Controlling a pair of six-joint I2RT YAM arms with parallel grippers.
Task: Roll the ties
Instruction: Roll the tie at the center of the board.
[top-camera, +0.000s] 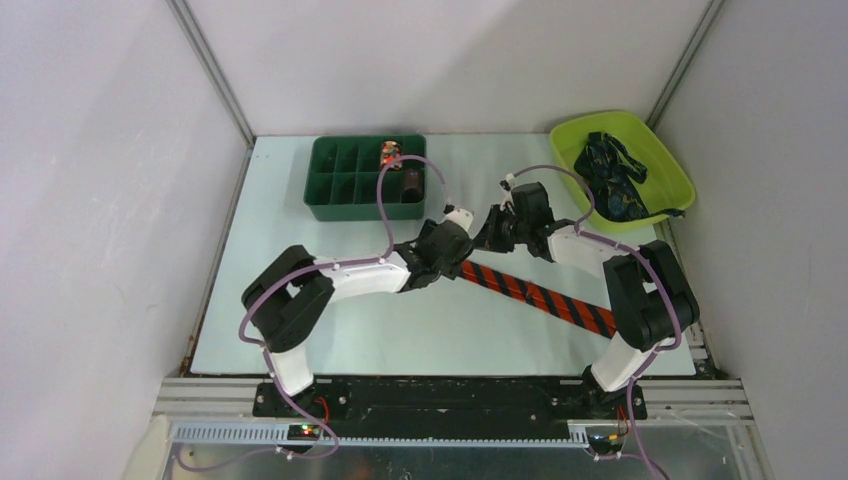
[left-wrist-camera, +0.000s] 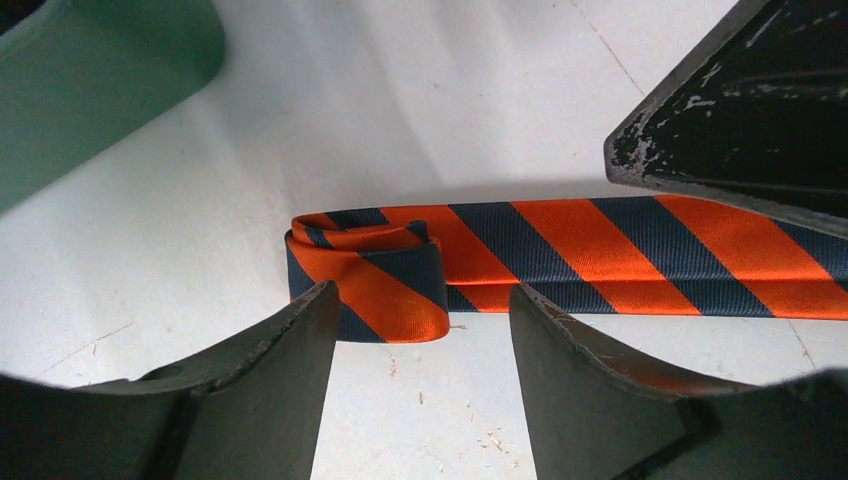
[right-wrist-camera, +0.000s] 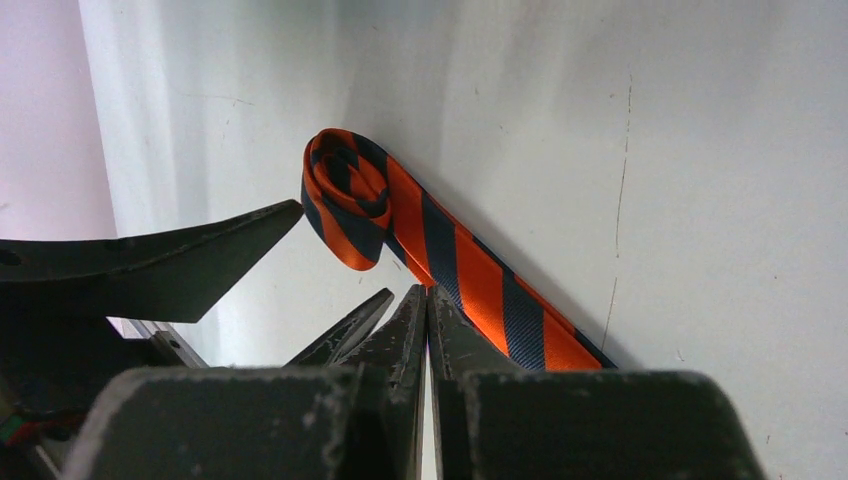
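The left hand (left-wrist-camera: 422, 300) is standing partly open, its fingers (left-wrist-camera: 270, 370) straddling the small rolled end of the striped orange tie (left-wrist-camera: 600, 250) and clamping nothing. The right hand (right-wrist-camera: 425, 300) is sitting with fingers pressed together at the strip's edge. The rest of that tie is lying diagonally across the bench (top-camera: 330, 330). A navy tie (top-camera: 612, 180) is lying in the lime tray (top-camera: 670, 165).

Robotics lab cell, white enclosure walls (top-camera: 450, 60), aluminium corner post (top-camera: 213, 72), pale table (top-camera: 400, 340)
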